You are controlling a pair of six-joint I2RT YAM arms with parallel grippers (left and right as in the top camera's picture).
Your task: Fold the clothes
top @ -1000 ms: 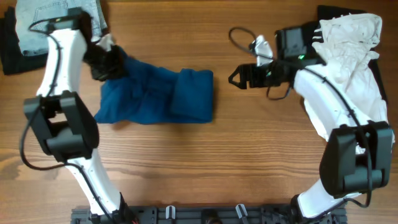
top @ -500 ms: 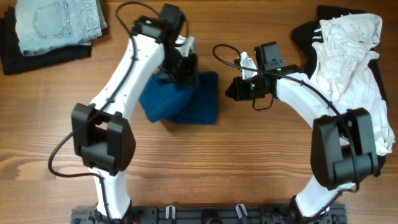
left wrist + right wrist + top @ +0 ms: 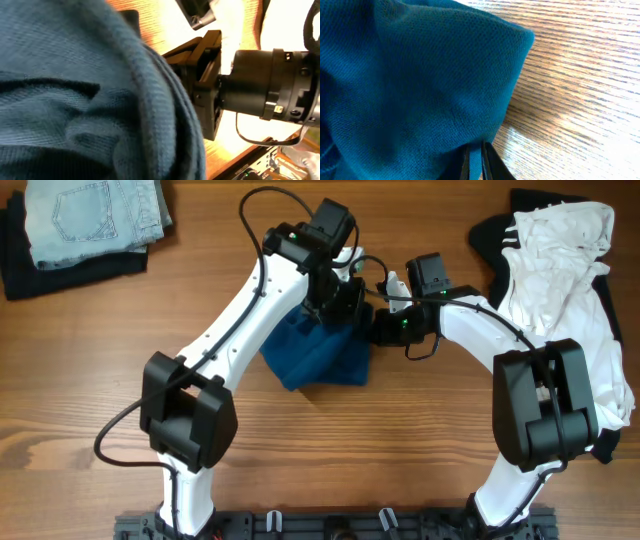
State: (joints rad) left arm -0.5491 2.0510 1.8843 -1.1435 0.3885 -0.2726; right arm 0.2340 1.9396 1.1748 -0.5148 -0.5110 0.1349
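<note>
A blue garment [image 3: 320, 360] lies bunched at the table's middle, one side pulled over onto the rest. My left gripper [image 3: 345, 302] sits at its upper right edge. In the left wrist view the blue garment [image 3: 75, 90] lies close over the lens and hides the fingers; it looks held. My right gripper [image 3: 380, 328] meets the same edge from the right and also shows in the left wrist view, right gripper [image 3: 202, 82]. In the right wrist view my right gripper [image 3: 476, 152] is shut on a thin fold of the blue garment [image 3: 410, 75].
Folded light jeans [image 3: 95, 215] lie on a black garment [image 3: 30, 275] at the back left. At the right, a crumpled white garment [image 3: 560, 250] sits on dark clothing [image 3: 492, 235]. Bare wood [image 3: 580, 90] lies right of the blue cloth.
My left arm has swung from the far left to the middle, dragging the blue garment's left side over its right. My right gripper has moved in and shut on the cloth's edge.
</note>
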